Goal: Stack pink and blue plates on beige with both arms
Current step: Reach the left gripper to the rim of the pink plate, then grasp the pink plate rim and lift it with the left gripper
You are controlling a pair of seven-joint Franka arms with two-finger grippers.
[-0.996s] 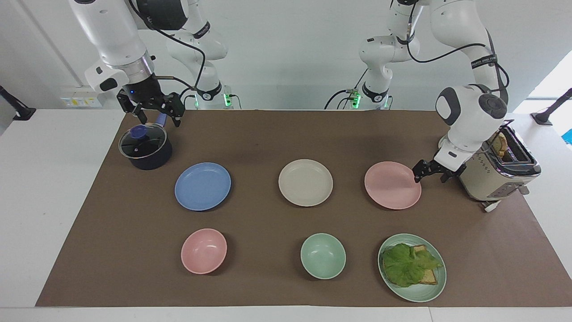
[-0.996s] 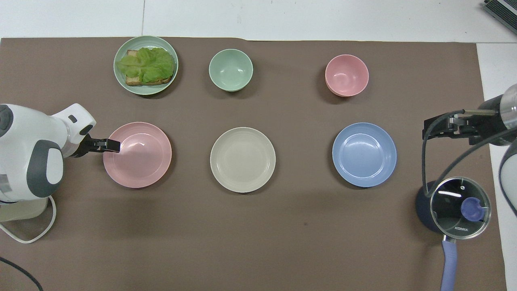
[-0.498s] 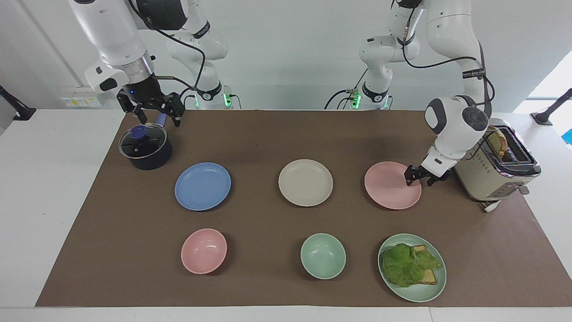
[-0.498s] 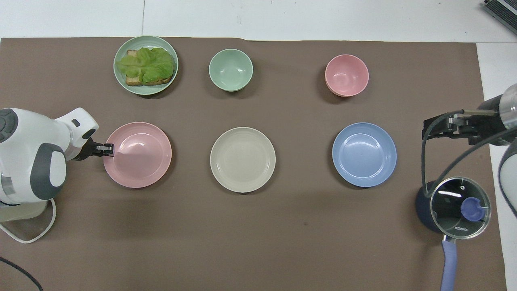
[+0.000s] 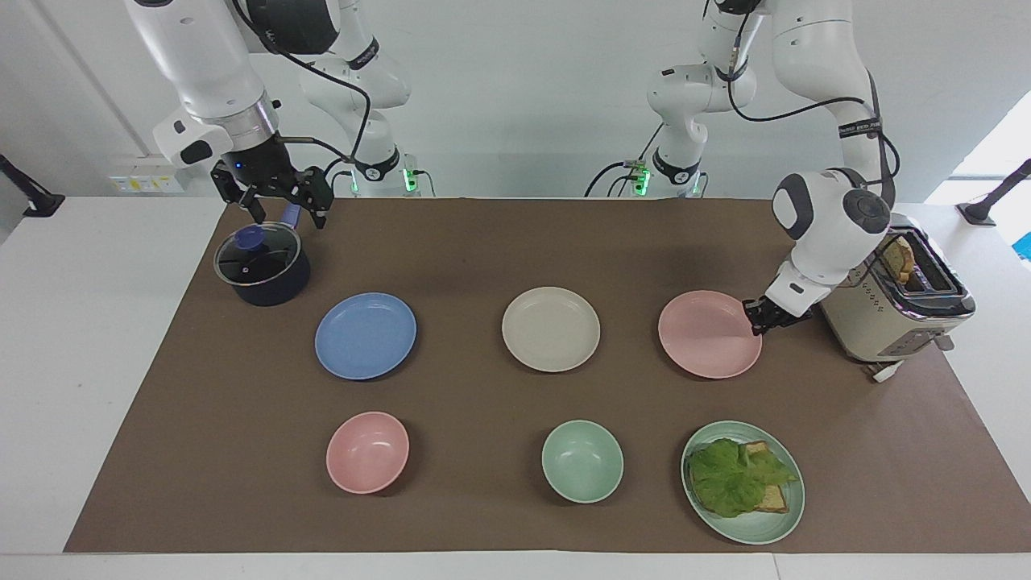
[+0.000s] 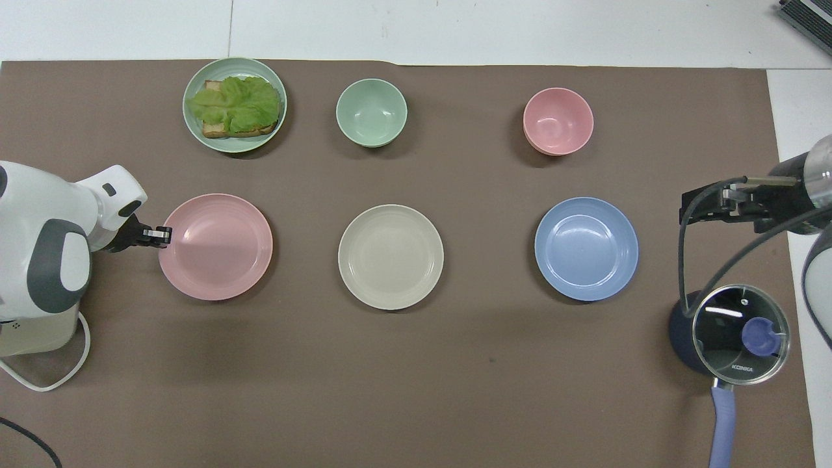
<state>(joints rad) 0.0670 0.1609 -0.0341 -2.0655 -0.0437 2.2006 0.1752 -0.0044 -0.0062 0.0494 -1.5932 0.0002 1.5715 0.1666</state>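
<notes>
The pink plate [image 5: 709,334] [image 6: 218,250] lies toward the left arm's end of the table, next to the toaster. My left gripper [image 5: 755,316] [image 6: 164,235] is low at that plate's rim on the toaster side, shut on the rim. The beige plate [image 5: 551,329] [image 6: 390,257] sits mid-table. The blue plate [image 5: 366,335] [image 6: 586,249] lies toward the right arm's end. My right gripper [image 5: 283,211] [image 6: 688,211] hangs open beside the pot, holding nothing.
A beige toaster [image 5: 894,310] with bread stands close to the left arm. A dark lidded pot [image 5: 262,266] sits to one side of the right gripper. Farther from the robots are a pink bowl [image 5: 367,452], a green bowl [image 5: 581,461] and a green plate [image 5: 757,532] with a lettuce sandwich.
My left gripper stayed at the pink plate's rim and shut on it. The plate shifted slightly toward the toaster. The right arm stayed still.
</notes>
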